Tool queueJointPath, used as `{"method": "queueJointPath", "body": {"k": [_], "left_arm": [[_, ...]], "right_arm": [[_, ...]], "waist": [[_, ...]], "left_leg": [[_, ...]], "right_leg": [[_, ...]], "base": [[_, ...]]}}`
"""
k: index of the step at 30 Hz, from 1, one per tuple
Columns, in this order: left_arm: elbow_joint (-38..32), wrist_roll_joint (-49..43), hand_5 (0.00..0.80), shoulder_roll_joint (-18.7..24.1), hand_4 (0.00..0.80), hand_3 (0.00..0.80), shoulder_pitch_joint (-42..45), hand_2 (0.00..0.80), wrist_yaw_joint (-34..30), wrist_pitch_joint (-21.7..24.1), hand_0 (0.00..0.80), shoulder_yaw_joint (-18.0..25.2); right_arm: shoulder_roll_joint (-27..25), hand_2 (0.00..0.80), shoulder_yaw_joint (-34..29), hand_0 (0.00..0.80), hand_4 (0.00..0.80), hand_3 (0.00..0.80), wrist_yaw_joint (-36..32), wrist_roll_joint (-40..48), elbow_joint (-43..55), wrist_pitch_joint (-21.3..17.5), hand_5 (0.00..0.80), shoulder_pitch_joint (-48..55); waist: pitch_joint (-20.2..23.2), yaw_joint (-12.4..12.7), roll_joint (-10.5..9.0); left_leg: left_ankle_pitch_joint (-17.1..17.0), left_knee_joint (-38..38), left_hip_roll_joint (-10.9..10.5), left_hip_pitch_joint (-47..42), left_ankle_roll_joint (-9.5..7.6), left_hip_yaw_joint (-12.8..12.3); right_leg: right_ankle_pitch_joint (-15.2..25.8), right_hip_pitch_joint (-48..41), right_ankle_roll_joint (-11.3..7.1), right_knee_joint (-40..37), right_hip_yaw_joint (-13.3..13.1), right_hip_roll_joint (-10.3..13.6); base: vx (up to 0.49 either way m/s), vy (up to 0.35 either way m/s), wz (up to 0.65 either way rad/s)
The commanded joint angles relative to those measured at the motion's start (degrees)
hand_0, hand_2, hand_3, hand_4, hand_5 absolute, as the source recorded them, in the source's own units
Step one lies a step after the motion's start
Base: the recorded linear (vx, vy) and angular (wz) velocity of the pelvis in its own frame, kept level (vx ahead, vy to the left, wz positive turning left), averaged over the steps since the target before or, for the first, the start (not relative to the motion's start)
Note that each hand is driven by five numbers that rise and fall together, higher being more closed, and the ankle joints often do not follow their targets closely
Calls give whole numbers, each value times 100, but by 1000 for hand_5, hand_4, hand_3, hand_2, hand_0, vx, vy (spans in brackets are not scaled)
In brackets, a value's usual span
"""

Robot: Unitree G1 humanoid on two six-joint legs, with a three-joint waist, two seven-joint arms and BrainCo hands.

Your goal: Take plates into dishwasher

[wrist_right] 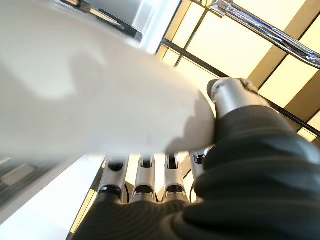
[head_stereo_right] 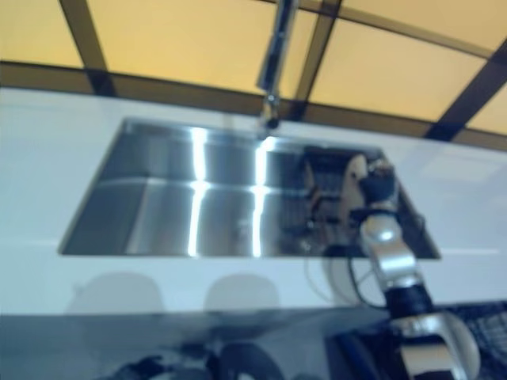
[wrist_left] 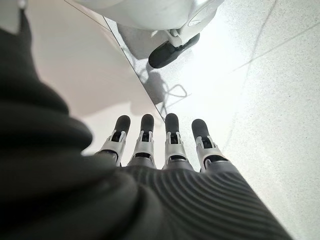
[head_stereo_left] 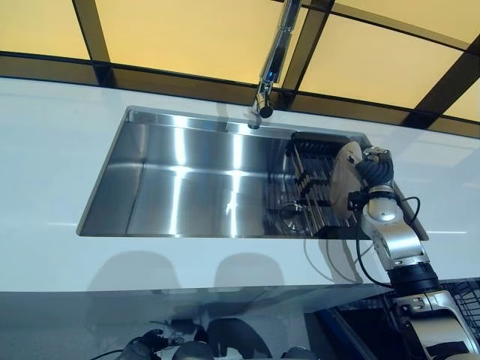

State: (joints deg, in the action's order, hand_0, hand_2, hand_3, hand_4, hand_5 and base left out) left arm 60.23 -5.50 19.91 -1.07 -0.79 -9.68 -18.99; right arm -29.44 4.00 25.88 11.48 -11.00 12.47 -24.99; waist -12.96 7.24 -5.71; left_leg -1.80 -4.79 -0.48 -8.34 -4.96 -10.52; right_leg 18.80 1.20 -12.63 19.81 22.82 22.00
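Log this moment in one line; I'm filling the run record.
right hand: shut on plate | plate: at rack in sink | left hand: open, idle

A white bench (head_stereo_left: 52,165) is holding a steel sink (head_stereo_left: 180,184), with a dark rack (head_stereo_left: 307,180) sitting in the sink's right end.

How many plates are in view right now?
1. The plate stands on edge at the right end of the sink, by the dark rack, with the right hand on it. Others may be hidden behind it.
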Motion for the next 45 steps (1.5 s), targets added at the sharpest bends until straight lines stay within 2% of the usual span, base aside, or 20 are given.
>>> {"method": "queueJointPath", "body": {"k": [1, 9, 18, 32, 40, 45], "left_arm": [[-41, -142, 0, -180, 0, 0, 77, 0, 8, 49, 0, -42], [-46, -182, 0, -130, 0, 0, 128, 0, 19, 53, 0, -13], [9, -224, 0, -23, 0, 0, 192, 0, -9, 93, 0, 72], [75, -80, 0, 103, 0, 0, 226, 0, -81, 225, 0, 92], [155, 20, 0, 53, 0, 0, 166, 0, -2, 313, 0, 29], [160, 64, 0, 77, 0, 0, 144, 0, 6, 290, 0, 38]], "right_arm": [[-325, 800, -558, 800, 800, 800, 277, 85, 426, -518, 800, -731], [-512, 800, -636, 800, 800, 800, 296, 184, 594, -540, 800, -849], [-990, 800, -705, 800, 800, 800, 227, 393, 664, -477, 800, -922], [-1906, 800, -930, 800, 800, 800, 222, 772, 456, -389, 800, -994], [-1980, 800, -1001, 800, 800, 800, 196, 896, 288, -580, 800, -897], [-2034, 800, -1070, 800, 800, 800, 228, 844, 318, -567, 800, -850]], "waist": [[225, 98, 48], [267, 93, 5], [321, 3, -37], [425, -243, -77], [431, -308, -68], [416, -341, -60]], "left_leg": [[518, -21, -10, -83, -78, 37], [537, -21, 14, -109, -66, 58], [528, -21, 56, -119, -35, -23], [481, -21, 157, -56, 78, -354], [443, -21, 195, -23, 105, -468], [420, -21, 218, 1, 125, -522]], "right_leg": [[-368, 362, -72, 641, 38, 108], [-423, 329, -76, 624, 41, 61], [-510, 282, -63, 498, -36, -49], [-729, 189, -3, 71, -304, -363], [-816, 160, 41, -46, -329, -442], [-843, 160, 52, -75, -344, -471]], "base": [[33, -21, 6], [11, -31, 4], [-13, -42, -2], [-40, -38, -16], [-24, -17, -12], [0, 0, 0]]}}
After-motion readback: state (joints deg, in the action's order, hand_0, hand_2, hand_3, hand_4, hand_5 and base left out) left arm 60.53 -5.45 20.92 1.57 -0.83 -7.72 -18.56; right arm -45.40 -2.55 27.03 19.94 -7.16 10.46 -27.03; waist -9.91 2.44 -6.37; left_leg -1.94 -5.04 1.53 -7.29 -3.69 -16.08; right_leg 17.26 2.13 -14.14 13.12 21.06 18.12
